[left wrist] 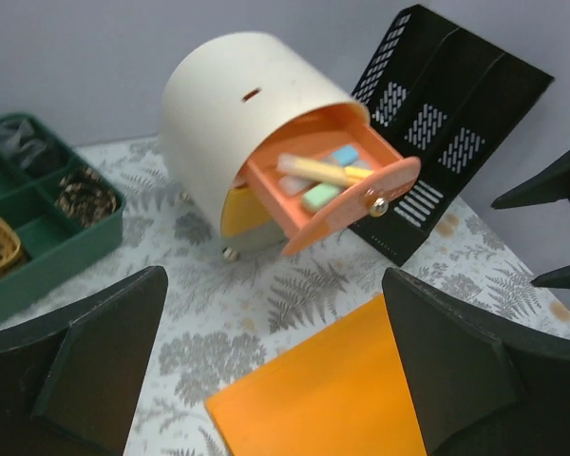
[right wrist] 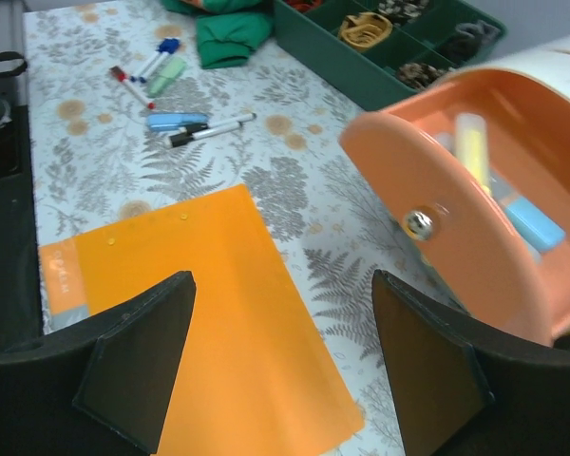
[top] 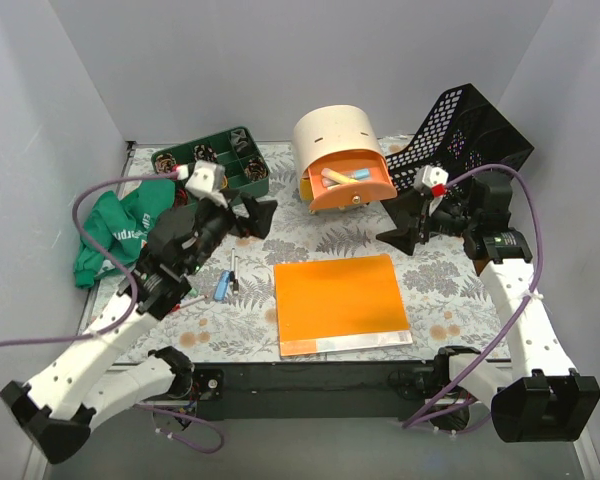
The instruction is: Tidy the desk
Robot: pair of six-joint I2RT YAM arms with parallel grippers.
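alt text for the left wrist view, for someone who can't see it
A cream rounded box stands on the fern-print desk with its orange drawer pulled open, a yellow stick and small pastel pieces inside. A black mesh rack sits to its right, a green divided tray at left, and an orange folder lies in front, framed by the open left gripper.

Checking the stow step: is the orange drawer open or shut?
Open: the drawer juts out of the cream cabinet, its inside in view.

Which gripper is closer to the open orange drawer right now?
Right. The right gripper hangs open just beside the front of the drawer, on its right; the left gripper, also open, sits farther off, to the left of the cream cabinet.
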